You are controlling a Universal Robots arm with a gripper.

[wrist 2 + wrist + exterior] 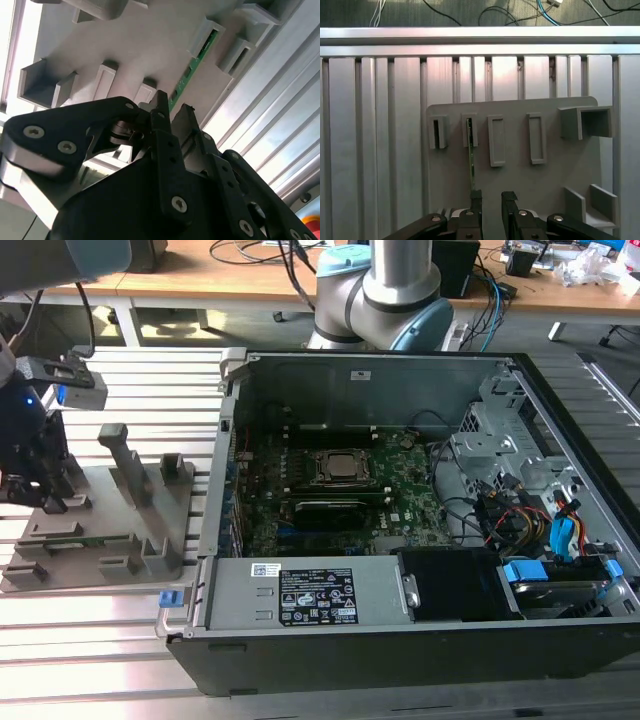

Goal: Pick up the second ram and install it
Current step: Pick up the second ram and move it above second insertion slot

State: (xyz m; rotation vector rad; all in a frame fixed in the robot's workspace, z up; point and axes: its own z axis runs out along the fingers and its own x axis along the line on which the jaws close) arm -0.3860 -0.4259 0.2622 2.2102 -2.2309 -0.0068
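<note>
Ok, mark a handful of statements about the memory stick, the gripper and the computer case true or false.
1. The green memory stick stands on edge in a slot of the grey holder. True.
2. The gripper is inside the computer case. False: it is over the holder, outside the case, at the exterior view's left.
3. The gripper is open. True.
4. The memory stick is plugged into the motherboard. False: it sits in the holder.
5. The computer case lies open with the motherboard in view. True.
</note>
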